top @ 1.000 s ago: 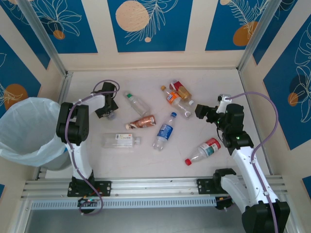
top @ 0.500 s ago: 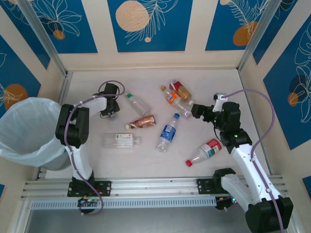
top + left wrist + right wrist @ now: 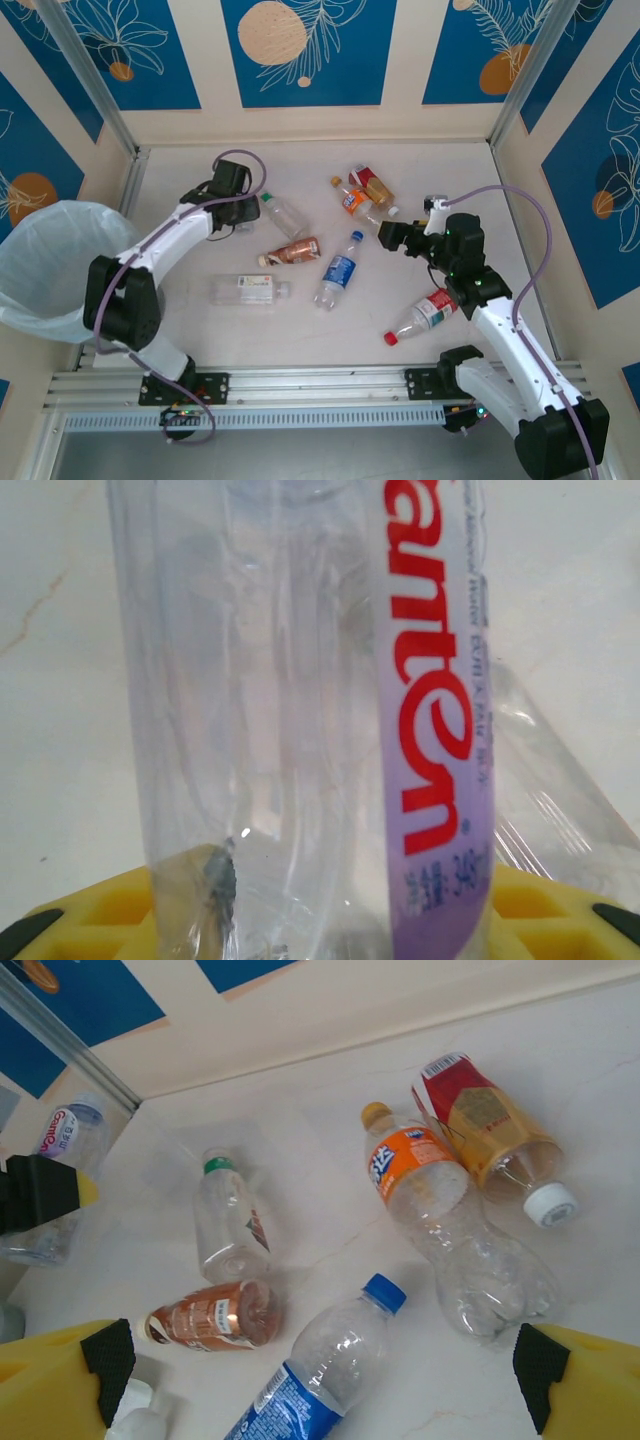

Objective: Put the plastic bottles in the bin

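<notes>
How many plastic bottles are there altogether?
8. Seven lie on the table: green-capped bottle, brown bottle, blue-labelled bottle, white-labelled bottle, red-labelled bottle, orange-labelled bottle, red-and-gold bottle. The left gripper holds the eighth bottle. None seen in the bin.

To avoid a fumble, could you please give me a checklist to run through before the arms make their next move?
1. Left pincer grips the purple-label bottle: ok, the bottle sits inside it.
2. Bin mouth open: ok.
3. Held bottle high enough to pass the bin's rim: cannot tell.
4. Right pincer open and empty: ok.
5. Orange-label bottle ahead of it free to grasp: not ok, the red-and-gold bottle lies tight beside it.
6. The two pincers well apart: ok.
</notes>
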